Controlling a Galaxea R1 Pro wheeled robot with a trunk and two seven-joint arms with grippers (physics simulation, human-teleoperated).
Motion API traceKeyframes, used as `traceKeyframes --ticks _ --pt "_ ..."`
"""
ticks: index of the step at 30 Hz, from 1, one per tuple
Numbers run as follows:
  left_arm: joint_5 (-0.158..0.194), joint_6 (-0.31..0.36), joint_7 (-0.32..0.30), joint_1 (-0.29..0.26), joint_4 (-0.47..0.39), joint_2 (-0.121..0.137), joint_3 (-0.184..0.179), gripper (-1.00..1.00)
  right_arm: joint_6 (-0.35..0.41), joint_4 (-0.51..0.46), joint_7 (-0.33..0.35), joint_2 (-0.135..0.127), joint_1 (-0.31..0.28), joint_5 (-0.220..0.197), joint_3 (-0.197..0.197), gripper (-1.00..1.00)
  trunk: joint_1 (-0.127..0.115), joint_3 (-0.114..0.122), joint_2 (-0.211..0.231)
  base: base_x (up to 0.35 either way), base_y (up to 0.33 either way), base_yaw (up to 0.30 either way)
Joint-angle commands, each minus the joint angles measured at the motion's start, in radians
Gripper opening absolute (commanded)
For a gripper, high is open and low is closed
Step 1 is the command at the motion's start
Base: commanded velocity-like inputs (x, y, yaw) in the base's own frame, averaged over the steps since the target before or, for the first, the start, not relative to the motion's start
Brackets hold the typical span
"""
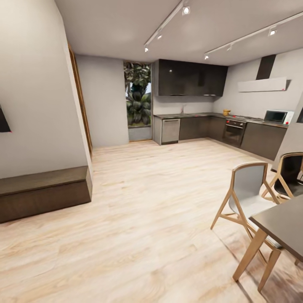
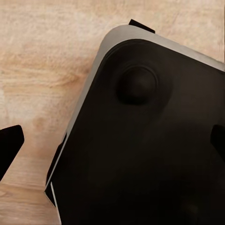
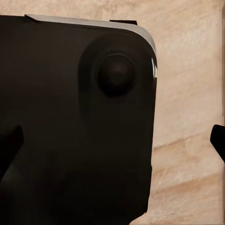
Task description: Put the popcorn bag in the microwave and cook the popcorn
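the robot's base [image 2: 150,154] is a flat black slab with rounded corners and a thin pale-grey rim, carrying a round black dome [image 2: 136,84] near each corner. the left tool's fingertips [image 2: 9,143] are plain black wedges, as are the right tool's [image 3: 218,138].

Microwave [image 1: 276,116] far off on the countertop [image 1: 252,120]: knobs and panel too small to resolve. Small yellow-orange item [image 1: 227,112] on the countertop: too small to identify. Table [image 1: 282,223] cut by right frame edge. Both wrist views: fingertips [image 2: 9,147] [image 3: 218,138] clipped at frame edges; jaw spacing indeterminate.
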Motion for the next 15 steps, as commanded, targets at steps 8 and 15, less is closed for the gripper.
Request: traceKeyframes --ticks 8,15 --pt "-0.001 -0.001 0.001 0.000 -0.001 -0.001 0.006 1.00 -0.003 0.000 0.000 0.001 0.000 0.001 0.000 1.00 0.001 -0.001 0.000 0.322 -0.078 0.000" --pt "-0.001 -0.001 0.001 0.000 -0.001 -0.001 0.006 1.00 -0.003 0.000 0.000 0.002 0.000 0.001 0.000 1.00 0.001 -0.001 0.000 0.322 -0.042 0.000"
